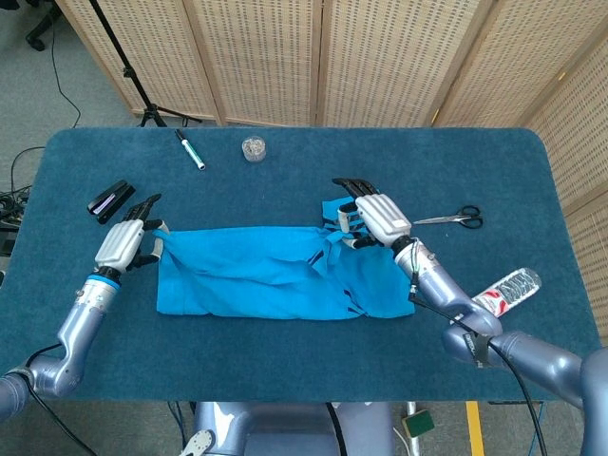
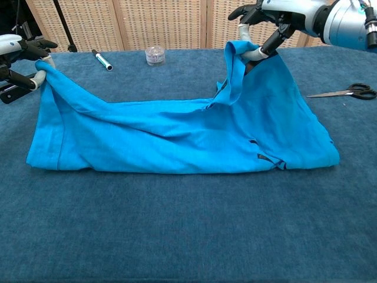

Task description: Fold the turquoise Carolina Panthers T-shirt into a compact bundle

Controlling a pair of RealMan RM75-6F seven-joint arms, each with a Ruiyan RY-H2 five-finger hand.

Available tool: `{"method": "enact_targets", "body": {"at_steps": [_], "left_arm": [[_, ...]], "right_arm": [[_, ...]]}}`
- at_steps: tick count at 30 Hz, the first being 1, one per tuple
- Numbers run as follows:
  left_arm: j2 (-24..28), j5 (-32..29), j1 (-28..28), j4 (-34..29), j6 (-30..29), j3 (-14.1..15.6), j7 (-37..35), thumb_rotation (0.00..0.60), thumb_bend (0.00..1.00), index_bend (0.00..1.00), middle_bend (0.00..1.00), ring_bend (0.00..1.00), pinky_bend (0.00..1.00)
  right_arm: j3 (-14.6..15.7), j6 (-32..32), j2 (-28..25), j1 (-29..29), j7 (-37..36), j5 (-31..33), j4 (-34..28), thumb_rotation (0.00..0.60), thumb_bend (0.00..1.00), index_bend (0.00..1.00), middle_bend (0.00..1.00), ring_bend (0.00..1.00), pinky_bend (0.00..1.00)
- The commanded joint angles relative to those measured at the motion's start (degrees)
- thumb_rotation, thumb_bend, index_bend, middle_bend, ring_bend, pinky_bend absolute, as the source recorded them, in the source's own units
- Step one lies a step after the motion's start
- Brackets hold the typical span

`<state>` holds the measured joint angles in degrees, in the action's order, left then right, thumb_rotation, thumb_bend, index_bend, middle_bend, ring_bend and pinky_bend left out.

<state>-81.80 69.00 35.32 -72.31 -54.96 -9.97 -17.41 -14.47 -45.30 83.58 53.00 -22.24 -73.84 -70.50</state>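
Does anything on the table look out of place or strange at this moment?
Only one thing: a plastic bottle lies on its side near the table's right edge. The T-shirt is rumpled mid-fold, its far edge lifted by the left hand and right hand.

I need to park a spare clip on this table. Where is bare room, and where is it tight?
Bare: the near strip of table in front of the T-shirt, and the far right corner beyond the scissors. Tight: the far left, around the marker, jar, stapler and left hand; also by the right hand.
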Motion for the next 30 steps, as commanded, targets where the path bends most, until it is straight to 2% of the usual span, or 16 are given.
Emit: {"method": "enact_targets", "body": {"at_steps": [1, 16, 18, 20, 21, 22, 23, 30], "left_arm": [[-1.1, -0.8, 0.4, 1.3, 0.8, -0.5, 0.5, 0.600, 0.64, 0.79, 0.00, 0.00, 0.00], [-7.7, -5.8, 2.1, 11.1, 4.8, -2.4, 6.3, 0.600, 0.62, 0.79, 0.00, 0.00, 0.00], [-8.1, -7.9, 2.3, 11.7, 6.1, -2.5, 8.9, 0.600, 0.59, 0.69, 0.00, 0.00, 0.00], [-8.3, -10.3, 2.5, 11.5, 7.2, -3.1, 11.1, 0.600, 0.55, 0.37, 0.00, 0.00, 0.00], [-8.4, -10.8, 2.5, 11.4, 7.2, -3.4, 11.3, 0.600, 0.53, 0.17, 0.00, 0.00, 0.00], [-8.5, -11.0, 2.4, 11.5, 6.8, -3.7, 11.3, 0.600, 0.52, 0.05, 0.00, 0.00, 0.00], [-8.8, -11.0, 2.3, 11.7, 6.2, -4.1, 11.2, 0.600, 0.52, 0.00, 0.00, 0.00, 0.00], [-8.8, -9.3, 1.6, 12.1, 3.9, -4.9, 10.1, 0.600, 0.50, 0.00, 0.00, 0.00, 0.00]], "right_arm": [[-0.6, 1.5, 1.4, 1.0, 0.1, 0.9, 2.3, 0.600, 0.49, 0.68, 0.08, 0.00, 0.00], [-1.0, 6.6, 7.4, 4.1, -2.2, 1.7, 14.5, 0.600, 0.49, 0.68, 0.08, 0.00, 0.00], [-1.0, 7.0, 8.1, 4.3, -2.7, 1.5, 15.6, 0.600, 0.49, 0.68, 0.08, 0.00, 0.00], [-0.9, 7.2, 8.6, 4.5, -3.0, 1.2, 16.6, 0.600, 0.49, 0.68, 0.08, 0.00, 0.00], [-0.9, 7.3, 8.9, 4.6, -3.0, 1.2, 17.1, 0.600, 0.49, 0.68, 0.08, 0.00, 0.00], [-0.9, 7.4, 9.1, 4.7, -3.1, 1.1, 17.5, 0.600, 0.49, 0.68, 0.08, 0.00, 0.00], [-0.9, 7.5, 9.4, 4.8, -3.2, 1.0, 18.1, 0.600, 0.49, 0.68, 0.08, 0.00, 0.00], [-1.0, 8.5, 11.2, 5.5, -4.0, 1.0, 21.7, 0.600, 0.49, 0.68, 0.08, 0.00, 0.00]]}}
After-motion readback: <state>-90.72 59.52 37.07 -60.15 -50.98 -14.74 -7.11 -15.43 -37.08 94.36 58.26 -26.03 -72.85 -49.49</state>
